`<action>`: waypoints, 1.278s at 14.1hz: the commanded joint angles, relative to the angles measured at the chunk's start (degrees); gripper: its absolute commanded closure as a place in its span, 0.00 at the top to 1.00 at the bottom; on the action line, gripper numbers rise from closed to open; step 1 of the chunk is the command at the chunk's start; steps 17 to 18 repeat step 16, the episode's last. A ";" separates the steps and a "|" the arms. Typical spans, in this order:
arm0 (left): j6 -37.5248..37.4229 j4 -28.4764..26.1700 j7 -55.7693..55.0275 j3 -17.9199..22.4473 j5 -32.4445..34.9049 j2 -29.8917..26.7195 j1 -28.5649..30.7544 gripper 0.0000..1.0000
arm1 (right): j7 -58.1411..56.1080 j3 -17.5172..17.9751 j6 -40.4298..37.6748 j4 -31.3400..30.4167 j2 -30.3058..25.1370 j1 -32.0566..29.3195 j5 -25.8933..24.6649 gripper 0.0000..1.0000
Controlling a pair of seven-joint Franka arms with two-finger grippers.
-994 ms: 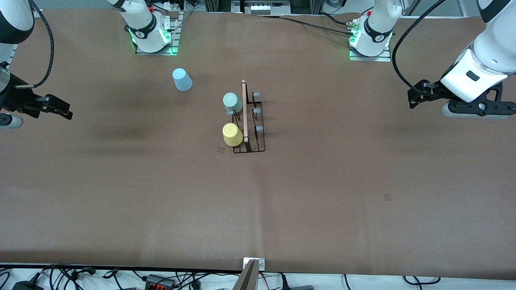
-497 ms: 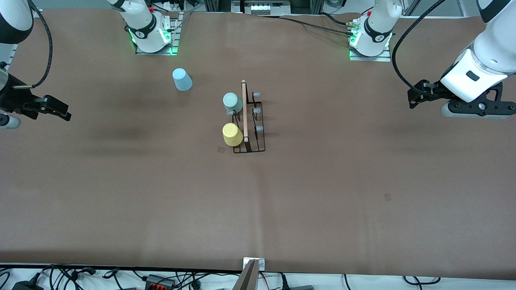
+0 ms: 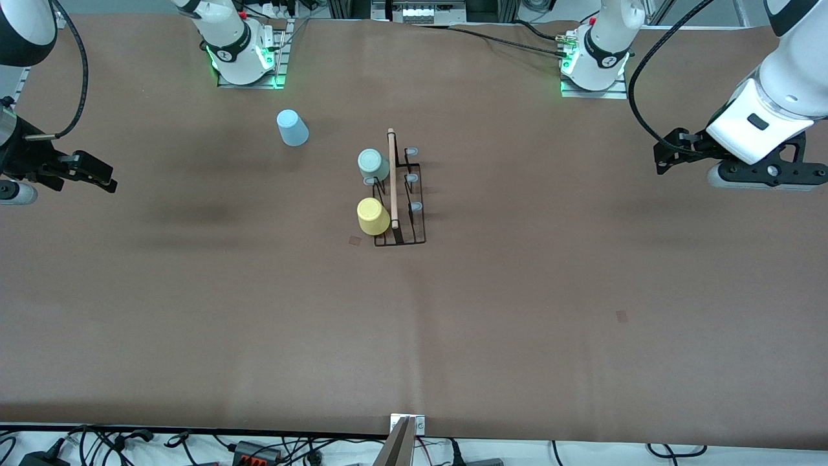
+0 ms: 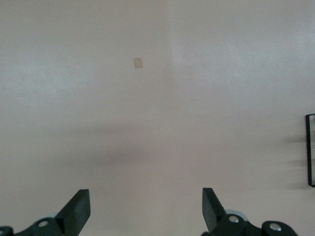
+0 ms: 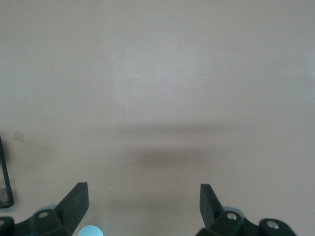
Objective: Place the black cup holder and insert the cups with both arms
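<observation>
The black cup holder (image 3: 392,188) stands mid-table with its wooden rod on top. A sage green cup (image 3: 373,164) and a yellow cup (image 3: 373,216) sit upside down on its prongs, on the side toward the right arm's end. A light blue cup (image 3: 292,127) stands upside down on the table, farther from the front camera, near the right arm's base. My right gripper (image 3: 97,175) hangs open and empty over its end of the table. My left gripper (image 3: 669,155) is open and empty over the other end. In the wrist views both the left gripper (image 4: 146,209) and the right gripper (image 5: 143,206) show bare mat between them.
The arm bases (image 3: 244,58) (image 3: 595,65) stand along the table edge farthest from the front camera. Small tape marks (image 3: 621,316) (image 3: 354,240) lie on the brown mat. Cables and a clamp (image 3: 404,433) line the edge nearest the camera.
The right gripper has wavered slightly over its end of the table. Holder, cups and left arm have not moved.
</observation>
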 commanded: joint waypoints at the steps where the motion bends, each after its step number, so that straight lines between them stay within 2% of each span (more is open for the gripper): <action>1: -1.14 1.77 0.35 -0.26 0.49 0.75 0.10 1.00 | -0.88 -0.74 -0.78 -0.10 -0.88 1.78 -0.65 1.00; 3: -1.14 1.77 0.35 -0.26 0.49 0.75 0.02 1.00 | -0.88 -2.51 -0.96 -0.10 -0.97 2.85 -0.65 1.00; 8: -1.14 1.77 0.43 -0.26 0.49 0.75 0.02 1.00 | -1.06 -2.60 -3.42 -0.63 -2.37 2.41 -0.65 1.00; 18: -1.14 1.86 0.43 -0.26 0.49 0.75 0.02 1.00 | -0.97 -2.59 -3.07 -1.24 -2.38 2.67 -0.65 1.00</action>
